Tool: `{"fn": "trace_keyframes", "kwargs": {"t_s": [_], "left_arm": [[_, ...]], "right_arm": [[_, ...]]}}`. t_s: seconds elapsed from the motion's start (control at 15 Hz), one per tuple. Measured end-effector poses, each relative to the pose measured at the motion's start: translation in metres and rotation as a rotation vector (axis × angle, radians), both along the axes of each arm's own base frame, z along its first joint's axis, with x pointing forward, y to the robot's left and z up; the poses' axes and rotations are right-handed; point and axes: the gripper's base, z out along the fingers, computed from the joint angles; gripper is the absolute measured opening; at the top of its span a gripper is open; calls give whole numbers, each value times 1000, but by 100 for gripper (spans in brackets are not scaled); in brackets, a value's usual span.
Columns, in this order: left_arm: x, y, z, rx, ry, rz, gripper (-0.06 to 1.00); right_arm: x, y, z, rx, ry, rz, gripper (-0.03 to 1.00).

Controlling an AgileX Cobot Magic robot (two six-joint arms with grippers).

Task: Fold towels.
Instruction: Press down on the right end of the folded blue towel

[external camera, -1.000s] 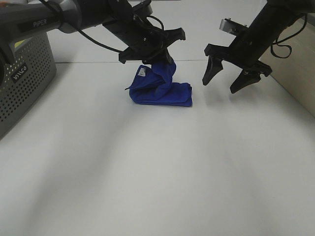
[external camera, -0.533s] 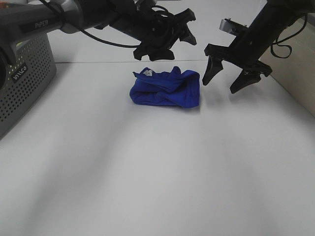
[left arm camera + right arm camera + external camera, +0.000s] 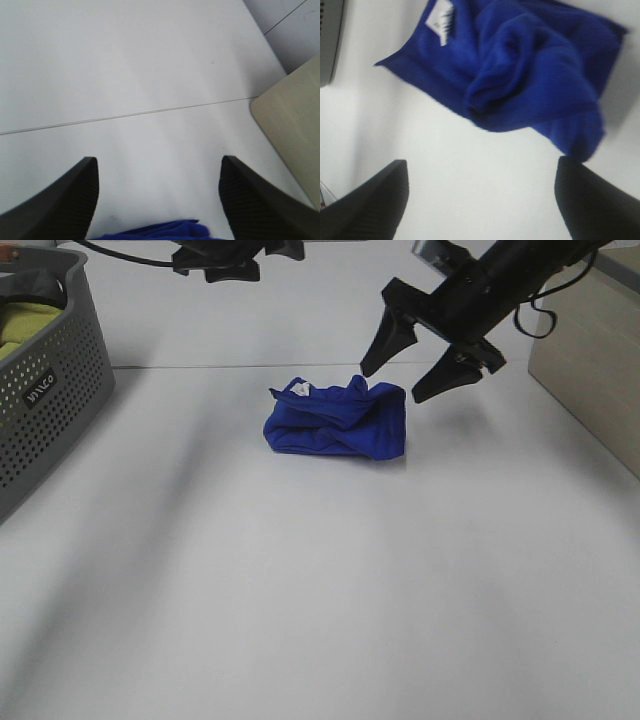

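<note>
Right tool (image 3: 396,380) hangs by crumpled blue towel (image 3: 335,423), white tag (image 3: 299,390) showing.

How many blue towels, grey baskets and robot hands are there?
Blue towel: 1
Grey basket: 1
End effectors: 2, the left end effector and the right end effector
Total: 4
</note>
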Motion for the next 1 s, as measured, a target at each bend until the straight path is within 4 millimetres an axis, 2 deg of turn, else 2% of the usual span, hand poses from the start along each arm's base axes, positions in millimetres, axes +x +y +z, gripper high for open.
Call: {"fn": "trace_keyframes", "kwargs": {"t_s": [0.2,0.33,0.53,0.87,1.0], "left_arm": [[5,29,-5,59,45,12,65],[7,43,-7,70,69,22,65],[8,50,-7,72,71,33,65],[9,51,-7,76,66,37,65],[9,51,-7,77,59,41,65]], "right_arm": [[-20,60,1,11,-56,160,76],[-27,100,2,28,-162,166,76],[-19,112,-11,91,-183,93,76],[-16,127,-46,145,-171,113,76],[-13,128,-52,129,-203,102,76]]}}
